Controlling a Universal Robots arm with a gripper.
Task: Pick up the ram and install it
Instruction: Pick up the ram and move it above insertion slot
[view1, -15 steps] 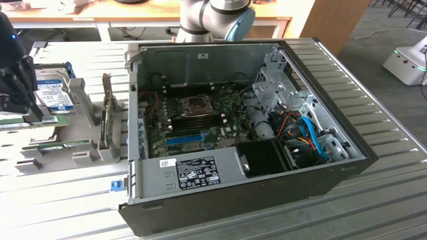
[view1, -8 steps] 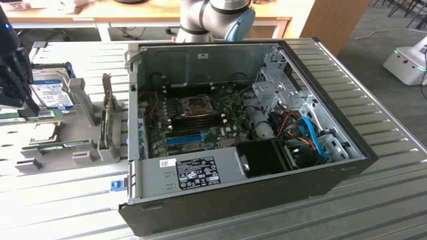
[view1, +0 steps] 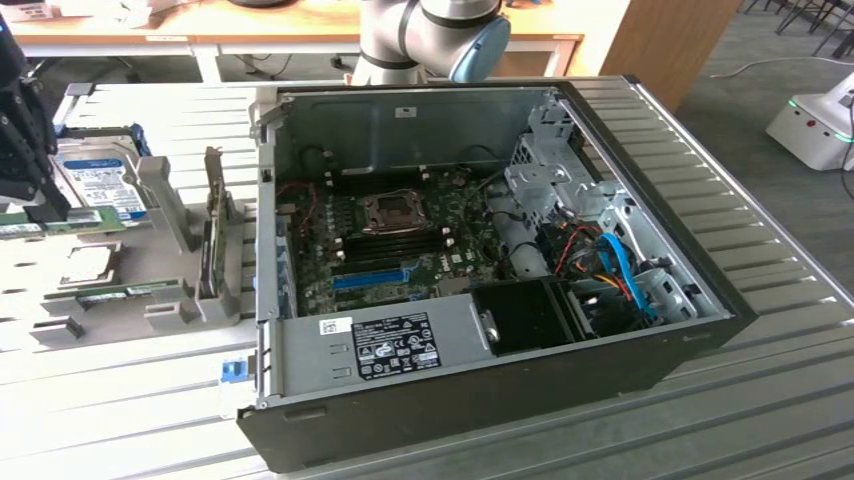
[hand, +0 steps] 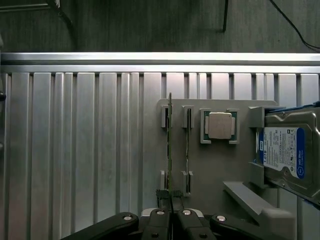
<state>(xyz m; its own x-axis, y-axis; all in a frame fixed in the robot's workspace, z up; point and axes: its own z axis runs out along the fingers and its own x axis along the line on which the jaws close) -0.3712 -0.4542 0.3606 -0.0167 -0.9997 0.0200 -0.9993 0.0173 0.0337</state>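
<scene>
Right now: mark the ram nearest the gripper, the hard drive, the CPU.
ram (hand: 170, 145): wrist view, middle of its upper edge.
hard drive (hand: 282, 152): wrist view, blue label.
CPU (hand: 220, 125): wrist view, centre of metal lid.

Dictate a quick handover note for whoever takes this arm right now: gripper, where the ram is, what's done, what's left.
Gripper: shut on one end of the ram, which stands on edge.
Ram: over the grey holder on the table, beside the second stick, which sits in its slot. Whether the held stick is fully clear of its slot is hard to tell.
Done: grasp made.
Left: ram not yet at the open computer case; nothing seated in the motherboard.
</scene>
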